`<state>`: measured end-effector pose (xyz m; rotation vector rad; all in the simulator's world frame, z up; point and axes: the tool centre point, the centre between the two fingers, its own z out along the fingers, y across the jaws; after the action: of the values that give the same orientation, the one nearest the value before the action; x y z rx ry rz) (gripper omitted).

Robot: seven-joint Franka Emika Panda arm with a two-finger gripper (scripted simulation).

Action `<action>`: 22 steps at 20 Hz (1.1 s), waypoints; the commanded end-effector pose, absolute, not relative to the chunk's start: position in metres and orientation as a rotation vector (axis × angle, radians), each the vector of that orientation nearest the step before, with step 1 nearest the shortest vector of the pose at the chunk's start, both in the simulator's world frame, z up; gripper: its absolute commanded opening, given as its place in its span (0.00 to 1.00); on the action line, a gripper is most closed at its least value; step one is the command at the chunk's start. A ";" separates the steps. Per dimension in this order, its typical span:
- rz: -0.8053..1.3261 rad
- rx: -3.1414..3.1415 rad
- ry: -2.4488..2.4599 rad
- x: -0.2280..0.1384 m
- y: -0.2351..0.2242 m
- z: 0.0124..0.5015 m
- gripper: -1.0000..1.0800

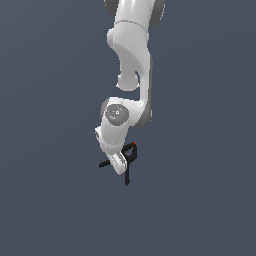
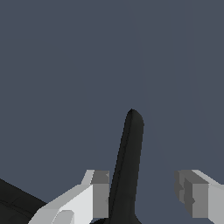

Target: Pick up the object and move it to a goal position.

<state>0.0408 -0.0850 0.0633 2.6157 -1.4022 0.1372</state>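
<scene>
Plain dark blue-grey background fills both views. In the exterior view the white Panda arm hangs down from above. The tool is spread; wrist view shows one finger against a handle of the black spring clamp, the other finger apart from it.

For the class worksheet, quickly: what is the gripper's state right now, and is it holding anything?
Gripper: open, one finger beside a handle of the black spring clamp, the other finger well apart from it; nothing clamped.
</scene>
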 end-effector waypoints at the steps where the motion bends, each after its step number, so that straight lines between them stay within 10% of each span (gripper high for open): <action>1: 0.162 2.566 -1.469 0.043 -0.090 0.059 0.62; 22: 0.229 2.436 -1.628 0.049 -0.106 0.041 0.62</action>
<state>0.0499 -0.1049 0.0453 2.4377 -1.6272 0.2303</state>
